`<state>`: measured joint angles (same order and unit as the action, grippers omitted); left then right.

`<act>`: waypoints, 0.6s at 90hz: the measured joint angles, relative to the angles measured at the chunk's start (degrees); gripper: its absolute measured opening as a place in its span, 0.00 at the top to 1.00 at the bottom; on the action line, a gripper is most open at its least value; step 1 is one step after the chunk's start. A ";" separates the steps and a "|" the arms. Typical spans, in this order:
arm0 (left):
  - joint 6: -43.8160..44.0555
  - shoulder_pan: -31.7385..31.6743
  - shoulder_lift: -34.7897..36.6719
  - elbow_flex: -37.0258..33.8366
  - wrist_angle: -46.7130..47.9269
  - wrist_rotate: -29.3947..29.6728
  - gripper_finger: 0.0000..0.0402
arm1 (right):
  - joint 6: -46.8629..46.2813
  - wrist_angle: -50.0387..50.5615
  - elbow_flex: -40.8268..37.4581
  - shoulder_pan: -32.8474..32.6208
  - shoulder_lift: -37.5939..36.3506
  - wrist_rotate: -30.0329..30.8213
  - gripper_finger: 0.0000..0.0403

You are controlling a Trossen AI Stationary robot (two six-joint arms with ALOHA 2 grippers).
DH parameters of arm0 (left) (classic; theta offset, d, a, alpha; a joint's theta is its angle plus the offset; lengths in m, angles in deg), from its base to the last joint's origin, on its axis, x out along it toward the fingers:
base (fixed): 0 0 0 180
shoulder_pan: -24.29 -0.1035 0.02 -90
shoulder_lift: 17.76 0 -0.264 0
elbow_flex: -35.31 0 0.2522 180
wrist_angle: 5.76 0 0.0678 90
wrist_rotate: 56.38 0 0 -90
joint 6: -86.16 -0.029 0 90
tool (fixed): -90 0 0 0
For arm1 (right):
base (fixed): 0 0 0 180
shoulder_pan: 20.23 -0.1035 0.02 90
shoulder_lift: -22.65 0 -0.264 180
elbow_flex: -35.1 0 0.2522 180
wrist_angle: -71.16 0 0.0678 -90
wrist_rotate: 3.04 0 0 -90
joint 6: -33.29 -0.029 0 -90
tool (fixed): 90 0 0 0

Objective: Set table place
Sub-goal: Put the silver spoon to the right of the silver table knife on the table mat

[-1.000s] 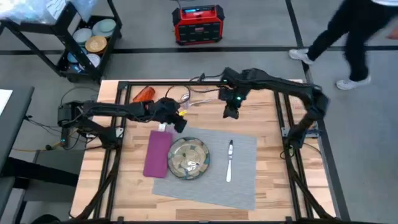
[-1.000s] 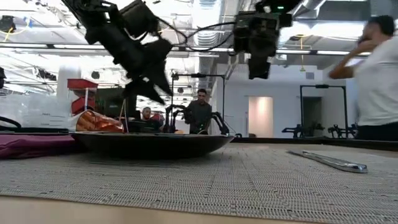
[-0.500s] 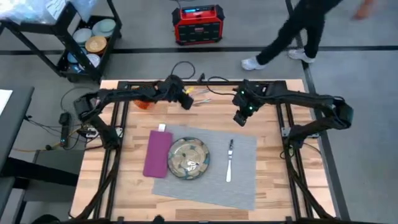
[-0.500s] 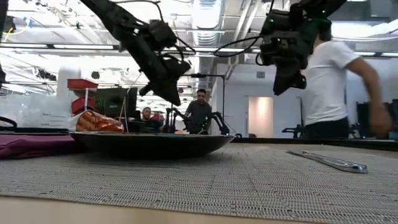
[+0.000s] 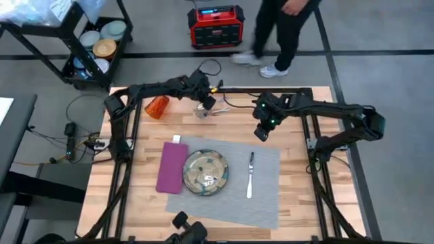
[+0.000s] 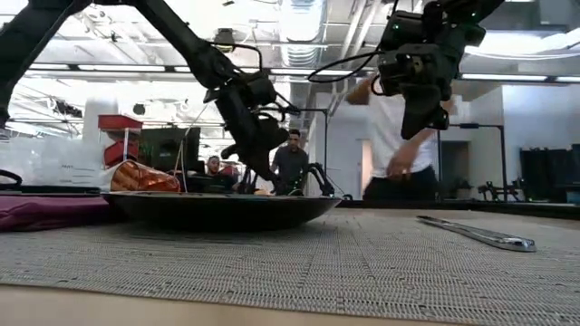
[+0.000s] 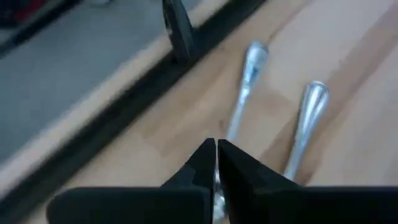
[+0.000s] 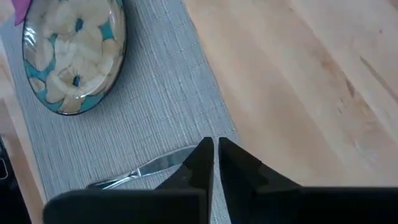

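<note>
Left gripper, jaws clenched empty, hangs over two silver utensils at upper centre of light wooden table, likely fetching one for the grey placemat; right gripper, jaws pressed together, waits above silver knife.

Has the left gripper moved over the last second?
Yes. In the high view the left gripper went from beside the napkin toward the table's far rail, and now sits over the silver utensils there.
</note>
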<state>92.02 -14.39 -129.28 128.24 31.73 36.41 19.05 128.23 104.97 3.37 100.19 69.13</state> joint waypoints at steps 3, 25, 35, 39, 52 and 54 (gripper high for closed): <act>-0.61 -0.48 -0.77 0.39 1.33 0.02 1.00 | -0.02 0.02 0.00 0.00 0.00 0.00 0.98; -3.72 -2.59 -3.93 0.95 6.72 -1.05 1.00 | -0.49 -0.02 0.00 0.02 0.02 0.00 0.99; -3.81 -3.15 -3.93 1.01 6.06 -0.88 1.00 | -0.48 -0.02 0.00 0.02 0.02 0.00 0.99; -3.60 -3.36 -3.93 1.01 6.65 -0.73 1.00 | -0.47 -0.02 0.00 0.02 0.02 0.00 0.99; -2.15 -3.14 -5.44 1.03 10.33 -6.32 1.00 | -0.39 -0.04 0.00 0.02 0.02 0.00 0.99; -1.93 -2.84 -5.89 1.07 10.82 -7.37 1.00 | -0.39 0.00 0.00 0.02 0.02 0.00 0.99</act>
<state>90.09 -17.23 -135.18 129.31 42.55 29.04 18.65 128.22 104.97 3.39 100.21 69.13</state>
